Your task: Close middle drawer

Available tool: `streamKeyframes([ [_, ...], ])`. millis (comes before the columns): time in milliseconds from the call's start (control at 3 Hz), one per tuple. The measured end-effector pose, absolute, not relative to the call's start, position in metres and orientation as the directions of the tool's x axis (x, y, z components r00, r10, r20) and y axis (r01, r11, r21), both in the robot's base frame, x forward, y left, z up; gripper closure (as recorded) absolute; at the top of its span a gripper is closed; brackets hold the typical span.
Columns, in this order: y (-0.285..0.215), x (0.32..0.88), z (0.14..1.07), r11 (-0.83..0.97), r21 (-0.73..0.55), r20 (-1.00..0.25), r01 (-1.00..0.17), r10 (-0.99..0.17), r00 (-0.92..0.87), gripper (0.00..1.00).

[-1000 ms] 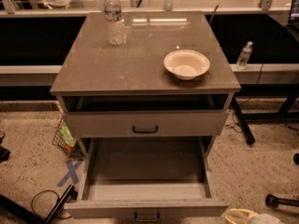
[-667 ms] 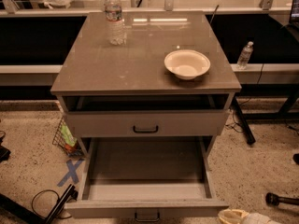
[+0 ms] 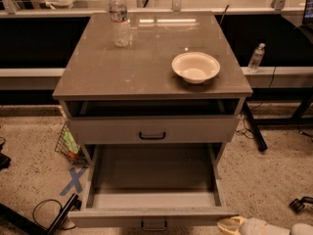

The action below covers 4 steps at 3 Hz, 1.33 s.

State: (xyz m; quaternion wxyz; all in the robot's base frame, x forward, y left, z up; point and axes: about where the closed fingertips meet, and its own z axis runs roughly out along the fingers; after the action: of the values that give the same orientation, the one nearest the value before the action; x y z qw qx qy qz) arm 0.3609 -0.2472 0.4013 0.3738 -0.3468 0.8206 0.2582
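The gripper (image 3: 232, 224) sits low at the bottom right edge of the camera view, a pale wrist with a yellowish tip pointing left; whether it is open or closed cannot be told, and nothing appears to be in its hold. Just to its left is the front right corner of the middle drawer (image 3: 154, 173), which is pulled far out of the cabinet, its bare grey floor and long side walls exposed. The drawer's thin dark handle (image 3: 154, 225) lies further left of the gripper, at about the same height, in the middle of the plain front panel. Above and to the left of the gripper is the upper drawer front (image 3: 107, 130) with its bolder black handle (image 3: 152, 135); higher up and farther back, the cabinet top (image 3: 142, 58) carries a water bottle (image 3: 119, 18) and a white bowl (image 3: 195, 67). The step in hand looks like the approach: the gripper is beside the drawer front and touching its right end. The next move probably calls for bringing the gripper left, squarely onto the front panel, then pushing straight back along the runners; an off-centre push at the corner could skew the drawer.
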Motion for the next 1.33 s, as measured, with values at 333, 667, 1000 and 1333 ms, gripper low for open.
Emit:
streamKeyframes([
  [333,-0.232,0.385,0.402,0.592,0.155,-0.801,-0.791,-0.393,-0.451,1.0],
  [667,-0.214,0.415,0.408,0.557,0.137,-0.807,-0.819,-0.417,-0.418,1.0],
  [1000,-0.198,0.452,0.411,0.527,0.116,-0.791,-0.842,-0.464,-0.4,1.0],
  [1333,-0.184,0.492,0.409,0.509,0.104,-0.779,-0.854,-0.492,-0.388,1.0],
])
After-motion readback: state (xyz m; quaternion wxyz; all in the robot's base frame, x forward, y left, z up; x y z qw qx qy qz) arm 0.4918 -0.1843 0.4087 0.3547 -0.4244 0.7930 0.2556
